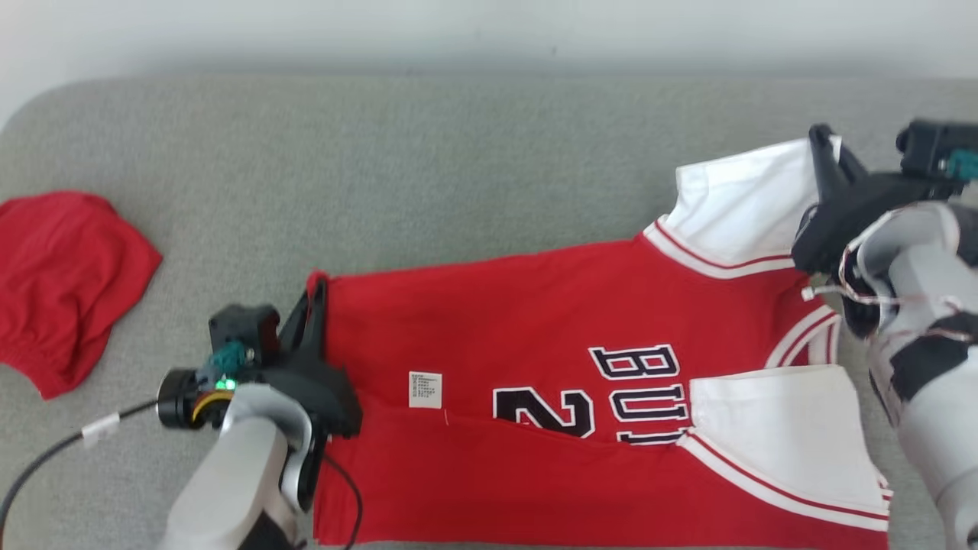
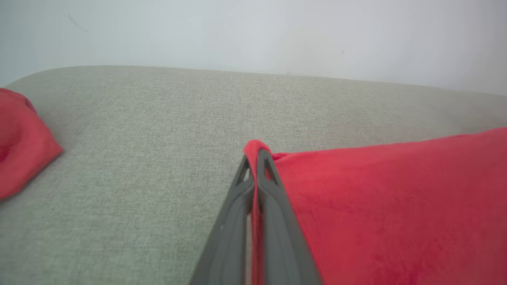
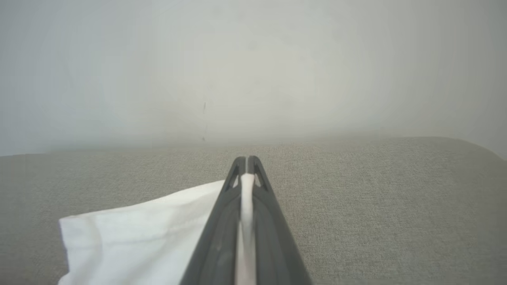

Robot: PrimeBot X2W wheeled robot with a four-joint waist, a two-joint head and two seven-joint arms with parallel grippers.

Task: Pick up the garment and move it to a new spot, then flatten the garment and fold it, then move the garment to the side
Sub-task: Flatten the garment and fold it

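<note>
Head view: left claw [image 1: 316,294] pinches garment [image 1: 497,305] hem; right claw [image 1: 820,141] pinches its sleeve.

Grey woven surface [image 1: 428,168] spread across whole work area, weave seen clearly up close. Far corners [image 1: 30,107] rounded. Pale plain wall [image 1: 489,30] set directly behind far edge. Few small dark marks [image 3: 204,107] noted on wall. Light soft, even, diffuse.
</note>
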